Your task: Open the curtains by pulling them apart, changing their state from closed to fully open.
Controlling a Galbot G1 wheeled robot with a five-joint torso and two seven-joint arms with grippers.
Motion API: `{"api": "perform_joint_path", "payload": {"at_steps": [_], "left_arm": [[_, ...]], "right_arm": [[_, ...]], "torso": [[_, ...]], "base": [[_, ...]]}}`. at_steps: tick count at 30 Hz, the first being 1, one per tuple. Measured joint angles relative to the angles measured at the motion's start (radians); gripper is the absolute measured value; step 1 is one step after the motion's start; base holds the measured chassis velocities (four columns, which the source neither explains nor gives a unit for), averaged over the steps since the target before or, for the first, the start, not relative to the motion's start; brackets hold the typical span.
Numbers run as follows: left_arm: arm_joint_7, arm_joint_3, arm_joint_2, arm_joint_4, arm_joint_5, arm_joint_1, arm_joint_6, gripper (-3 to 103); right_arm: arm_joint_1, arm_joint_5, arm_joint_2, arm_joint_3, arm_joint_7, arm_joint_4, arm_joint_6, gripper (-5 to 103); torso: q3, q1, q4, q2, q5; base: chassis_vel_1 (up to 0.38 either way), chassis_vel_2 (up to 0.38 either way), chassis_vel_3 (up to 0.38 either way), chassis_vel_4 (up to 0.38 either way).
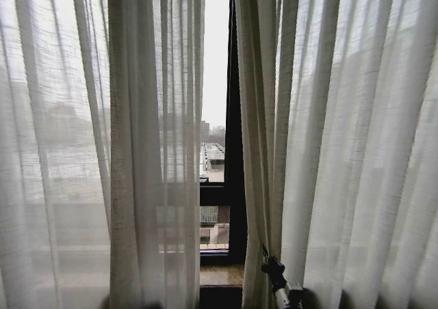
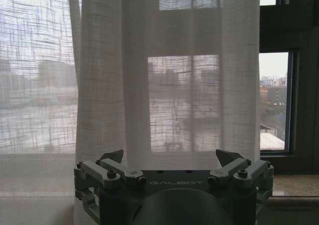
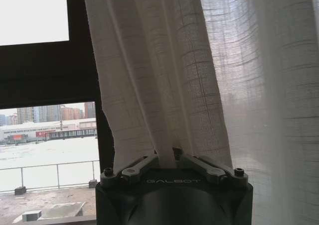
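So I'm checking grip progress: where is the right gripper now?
In the head view the right gripper sits low, right of centre, shut on the inner edge of the right curtain, beside the black window frame.

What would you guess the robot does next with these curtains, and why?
Probably drag the right curtain further to its right. The right gripper is shut on that panel's inner edge, yet only a narrow gap shows the window frame. The left gripper sits open before the left curtain, gripping nothing.

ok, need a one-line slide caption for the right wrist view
Right gripper shut on a pleat of the right sheer curtain, beside the black window frame and the city outside.
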Motion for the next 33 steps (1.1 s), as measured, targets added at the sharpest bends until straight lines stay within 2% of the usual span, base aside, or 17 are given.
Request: {"api": "perform_joint_path", "payload": {"at_steps": [15,33], "left_arm": [[0.000,-0.005,0.008,-0.004,-0.003,0.001,0.001,100],[0.000,-0.005,0.005,-0.008,-0.002,0.009,0.001,100]], "right_arm": [[0.021,0.072,0.000,0.061,-0.003,-0.041,-0.004,0],[0.040,0.112,0.000,0.098,-0.005,-0.078,0.001,0]], "torso": [[0.000,0.000,0.0000,0.000,0.0000],[0.000,0.000,-0.0001,0.000,0.0001]], "base": [[-0.119,-0.118,0.110,0.111],[-0.151,-0.145,0.153,0.154]]}}
